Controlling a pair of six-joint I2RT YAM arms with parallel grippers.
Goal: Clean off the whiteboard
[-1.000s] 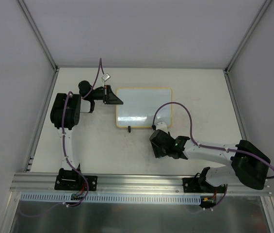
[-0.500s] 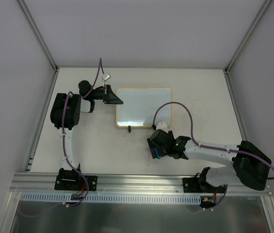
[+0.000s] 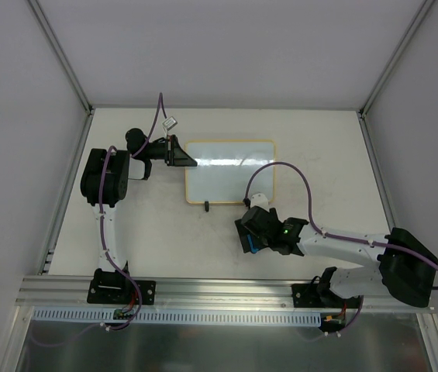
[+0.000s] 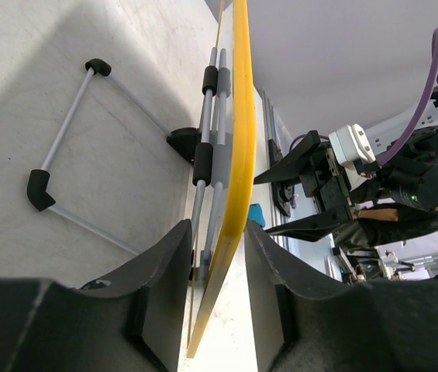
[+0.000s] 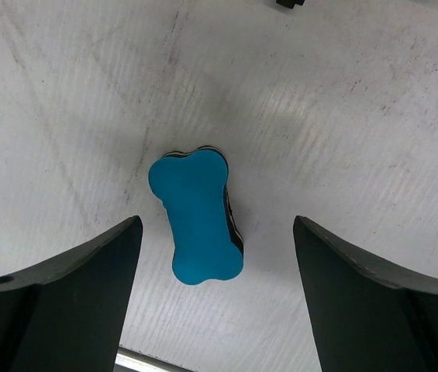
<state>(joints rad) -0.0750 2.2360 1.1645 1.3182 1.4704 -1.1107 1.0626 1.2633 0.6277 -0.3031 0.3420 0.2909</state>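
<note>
Right gripper (image 5: 215, 225) open over a blue eraser (image 5: 195, 218); left gripper (image 4: 217, 267) opening around the whiteboard's edge.
Near the front of the table (image 3: 319, 147), the right gripper's fingers are spread wide on each side of the eraser and do not touch it. Its own camera shows the eraser's bone shape, but the top camera shows only a bit of blue. Farther back, the whiteboard sits mid-table. The left gripper is opening around its left edge, and only that wrist's camera shows the yellow frame between the fingers.

whiteboard (image 4: 239, 147) edge between left gripper (image 4: 217, 229) fingers (image 4: 164, 279)
</note>
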